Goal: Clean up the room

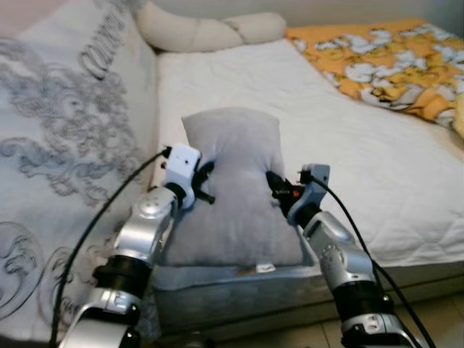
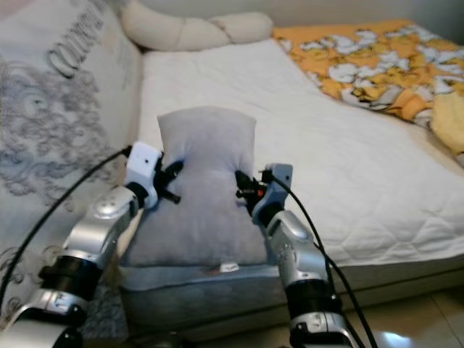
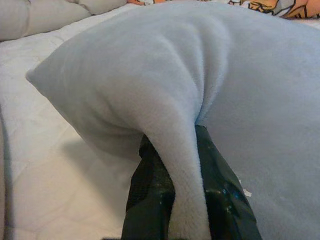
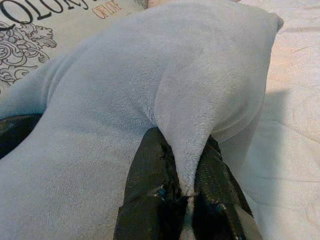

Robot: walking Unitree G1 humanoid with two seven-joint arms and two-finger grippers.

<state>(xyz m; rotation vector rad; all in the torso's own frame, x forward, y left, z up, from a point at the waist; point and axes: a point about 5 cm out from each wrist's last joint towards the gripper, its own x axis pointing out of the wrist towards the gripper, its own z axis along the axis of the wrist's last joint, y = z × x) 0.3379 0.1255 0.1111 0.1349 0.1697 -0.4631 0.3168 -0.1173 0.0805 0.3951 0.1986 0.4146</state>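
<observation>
While both grippers pinch it, one grey pillow [image 1: 235, 188] lies.

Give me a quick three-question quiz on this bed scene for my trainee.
1. True or false: both end effectors pinch the grey pillow.
2. The orange patterned blanket lies on which side of the bed? A) the robot's left B) the robot's right
3. What lies at the far end of the bed?

Key:
1. True: left end effector and right end effector each clamp a fold.
2. B
3. A long cream bolster.
</observation>
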